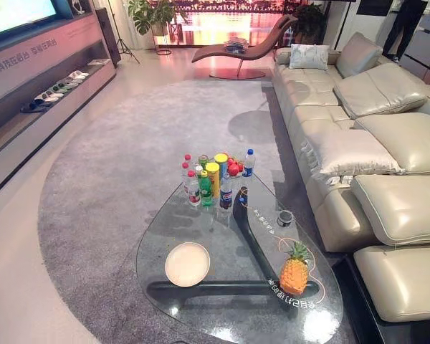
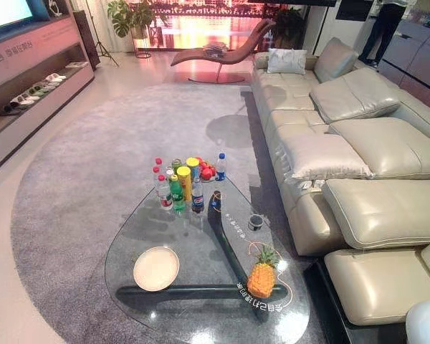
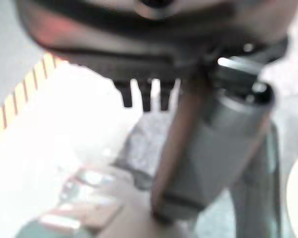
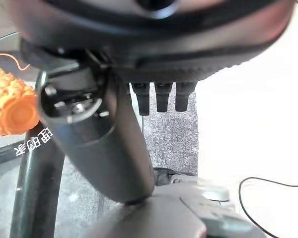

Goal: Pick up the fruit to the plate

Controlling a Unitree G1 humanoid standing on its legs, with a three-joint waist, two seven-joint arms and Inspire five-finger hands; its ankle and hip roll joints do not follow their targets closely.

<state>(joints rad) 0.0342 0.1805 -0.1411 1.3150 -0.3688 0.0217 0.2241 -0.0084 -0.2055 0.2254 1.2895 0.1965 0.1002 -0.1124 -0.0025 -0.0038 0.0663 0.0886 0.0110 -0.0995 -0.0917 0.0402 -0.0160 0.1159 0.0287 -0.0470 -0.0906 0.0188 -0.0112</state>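
In the left eye view, a pineapple (image 1: 295, 276) is lying on its side, leaves pointing away, on the near right part of a glass coffee table (image 1: 222, 240). A pale round plate (image 1: 187, 264) is lying on the near left part, well apart from the fruit and carrying nothing. A cluster of bottles and cans (image 1: 213, 179) is crowding the table's far end. A small dark round object (image 1: 284, 218) is sitting between that cluster and the pineapple.

In the right eye view, a beige sofa (image 2: 344, 136) is running along the table's right side, and a grey rug (image 2: 93, 165) is lying under the table.

In the left wrist view, the left hand (image 3: 139, 39) is hanging with its fingers (image 3: 146, 99) straight, holding nothing.

In the right wrist view, the right hand (image 4: 159, 44) is hanging likewise, its fingers (image 4: 163, 101) straight and holding nothing. The pineapple is showing beside it on the glass, not touching it.
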